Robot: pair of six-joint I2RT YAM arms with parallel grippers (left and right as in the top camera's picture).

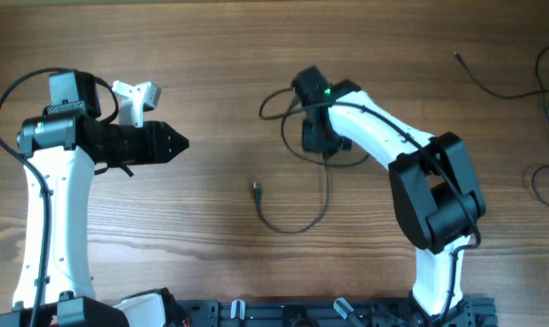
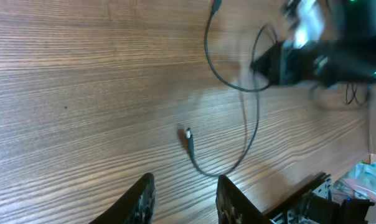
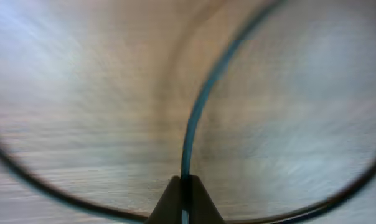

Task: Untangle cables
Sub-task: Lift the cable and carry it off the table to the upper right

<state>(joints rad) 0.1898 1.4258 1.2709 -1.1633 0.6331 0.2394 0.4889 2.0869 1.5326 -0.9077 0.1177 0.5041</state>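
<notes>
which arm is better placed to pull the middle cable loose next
Right: the right gripper is shut on the cable, while the left gripper is open, empty and apart from the cable.

The overhead camera looks straight down from well above the table [image 1: 211,64], taking in most of the wood top. The left wrist camera sits at middling height and faces slantwise past its own fingers [image 2: 143,198] toward the right arm [image 2: 325,56], sharing with the overhead view the loose cable [image 2: 188,142]. The right wrist camera hangs very near the tabletop, facing down, so close that the cable at its fingertips [image 3: 172,202] is blurred.
</notes>
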